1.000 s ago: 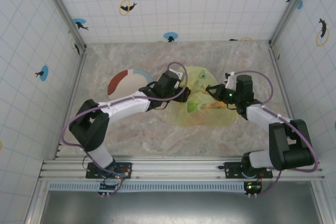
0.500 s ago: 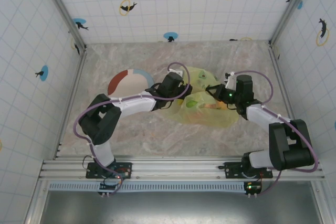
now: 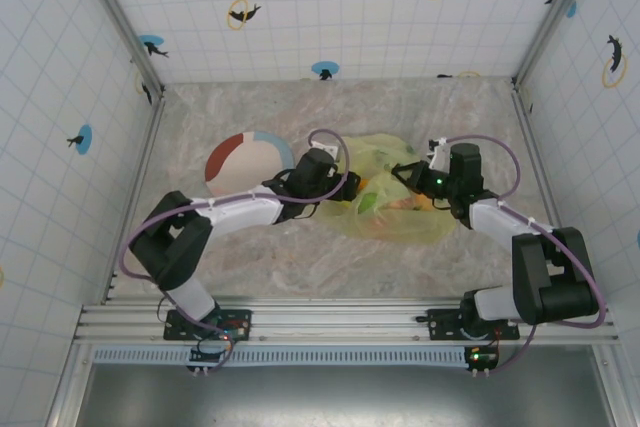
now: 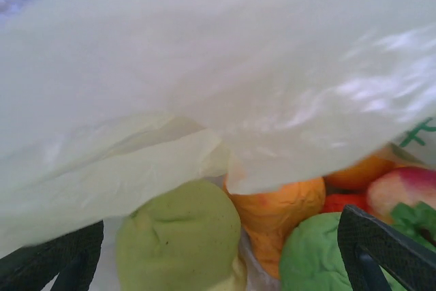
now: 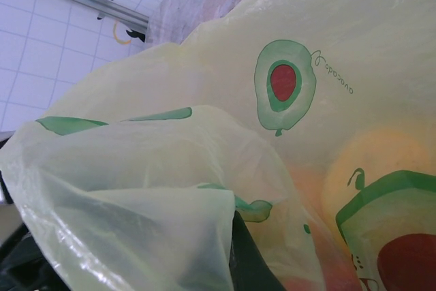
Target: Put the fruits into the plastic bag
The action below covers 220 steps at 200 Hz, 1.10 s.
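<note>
The bag (image 3: 400,225) lies mid-table, just right of the plate (image 3: 240,159). The left gripper (image 3: 345,190) pokes into its mouth from the left, jaws spread wide and holding nothing. The fruits (image 4: 276,209) huddle inside the bag just ahead of those fingers (image 4: 381,250) (two green, two orange, one blushed red), with loose film sagging over them. The right gripper (image 3: 407,175) sits at the bag's far right edge. Film drapes over its fingers (image 5: 248,267), so I cannot tell whether they pinch it.
</note>
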Motion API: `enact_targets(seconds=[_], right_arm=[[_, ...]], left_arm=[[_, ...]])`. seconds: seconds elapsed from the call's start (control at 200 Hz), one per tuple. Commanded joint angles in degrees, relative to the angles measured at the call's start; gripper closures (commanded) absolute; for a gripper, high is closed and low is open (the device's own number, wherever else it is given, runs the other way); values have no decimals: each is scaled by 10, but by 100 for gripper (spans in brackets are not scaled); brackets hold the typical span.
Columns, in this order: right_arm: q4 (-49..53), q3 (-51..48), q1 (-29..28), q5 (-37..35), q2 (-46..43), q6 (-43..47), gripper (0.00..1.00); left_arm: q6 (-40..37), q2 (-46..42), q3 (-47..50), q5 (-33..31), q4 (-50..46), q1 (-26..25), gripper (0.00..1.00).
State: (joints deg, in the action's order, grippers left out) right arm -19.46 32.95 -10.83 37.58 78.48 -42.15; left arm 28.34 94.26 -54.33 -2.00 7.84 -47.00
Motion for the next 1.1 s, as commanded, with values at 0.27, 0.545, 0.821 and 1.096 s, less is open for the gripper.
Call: enact_targets(seconds=[0.27, 0.545, 0.821, 1.096], right_arm=[[-14, -10, 1, 2, -2, 7, 100], [-24, -13, 0, 3, 4, 1, 100], [-22, -13, -1, 3, 2, 2, 100], [-16, -12, -2, 1, -4, 4, 100]], left_arm=[[-40, -125, 76, 63, -36, 11, 9], [25, -227, 185, 104, -15, 69, 11], [102, -172, 207, 123, 30, 92, 14], [121, -89, 200, 134, 62, 92, 28]])
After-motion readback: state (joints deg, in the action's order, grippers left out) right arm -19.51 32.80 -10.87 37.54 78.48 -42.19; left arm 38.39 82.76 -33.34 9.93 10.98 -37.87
